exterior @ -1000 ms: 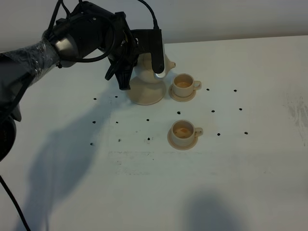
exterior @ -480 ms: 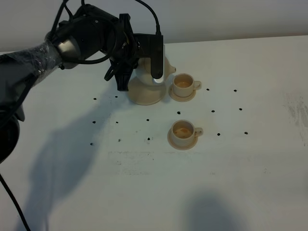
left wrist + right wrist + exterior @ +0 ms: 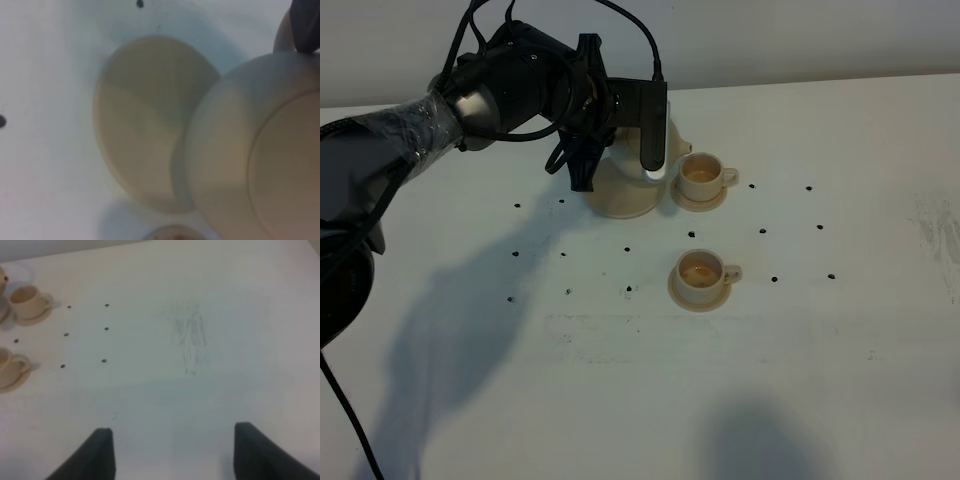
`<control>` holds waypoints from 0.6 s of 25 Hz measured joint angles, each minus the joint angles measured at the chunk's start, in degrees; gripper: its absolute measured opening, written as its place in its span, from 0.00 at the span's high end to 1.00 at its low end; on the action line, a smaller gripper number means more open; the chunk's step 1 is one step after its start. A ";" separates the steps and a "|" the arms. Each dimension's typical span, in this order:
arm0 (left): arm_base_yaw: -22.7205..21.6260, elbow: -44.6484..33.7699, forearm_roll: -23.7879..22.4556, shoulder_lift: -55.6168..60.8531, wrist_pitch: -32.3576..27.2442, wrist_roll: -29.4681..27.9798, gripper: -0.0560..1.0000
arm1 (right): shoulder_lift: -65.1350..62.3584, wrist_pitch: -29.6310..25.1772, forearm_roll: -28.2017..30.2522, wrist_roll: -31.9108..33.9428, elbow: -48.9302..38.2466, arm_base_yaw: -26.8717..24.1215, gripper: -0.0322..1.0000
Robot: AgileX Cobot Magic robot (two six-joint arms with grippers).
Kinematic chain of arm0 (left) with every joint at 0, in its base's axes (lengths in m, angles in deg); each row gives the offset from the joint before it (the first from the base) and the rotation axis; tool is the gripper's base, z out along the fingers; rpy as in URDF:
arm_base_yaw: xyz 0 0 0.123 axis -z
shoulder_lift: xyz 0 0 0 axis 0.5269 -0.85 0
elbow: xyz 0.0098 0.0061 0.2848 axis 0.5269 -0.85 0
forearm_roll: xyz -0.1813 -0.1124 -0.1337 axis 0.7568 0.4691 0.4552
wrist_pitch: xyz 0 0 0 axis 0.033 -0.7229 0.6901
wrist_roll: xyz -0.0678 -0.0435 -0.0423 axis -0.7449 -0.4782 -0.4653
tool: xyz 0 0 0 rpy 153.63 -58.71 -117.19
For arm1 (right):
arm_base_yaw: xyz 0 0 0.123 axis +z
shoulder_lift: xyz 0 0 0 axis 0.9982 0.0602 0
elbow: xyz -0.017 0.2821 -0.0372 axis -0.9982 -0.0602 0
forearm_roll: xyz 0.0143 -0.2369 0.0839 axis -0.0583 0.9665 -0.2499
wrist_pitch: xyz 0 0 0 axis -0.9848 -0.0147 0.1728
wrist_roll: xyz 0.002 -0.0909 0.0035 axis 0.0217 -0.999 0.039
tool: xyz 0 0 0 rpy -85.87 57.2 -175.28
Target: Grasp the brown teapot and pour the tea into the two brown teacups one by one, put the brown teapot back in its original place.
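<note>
Left claw (image 3: 617, 150) shifted slightly toward right edge of surface, clenched on brown teapot (image 3: 225, 140). Teapot held above original place (image 3: 140, 115) near far edge, off-centre. To be moved right to far teacup, tilted to pour. Right claw (image 3: 172, 452) released.

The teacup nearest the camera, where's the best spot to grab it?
Probably its loop handle, coming from the right side of the high view, where it sticks out sideways. The teacup stands upright on its saucer, empty.
</note>
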 joint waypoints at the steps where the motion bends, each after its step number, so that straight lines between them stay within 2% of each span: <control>1: 0.00 0.00 -0.42 0.00 0.04 -0.05 0.86 | 0.00 0.00 0.00 0.00 0.00 0.00 0.48; 15: 0.98 0.00 -3.51 0.00 3.37 -0.05 0.86 | 0.00 0.00 0.00 0.00 0.00 0.00 0.48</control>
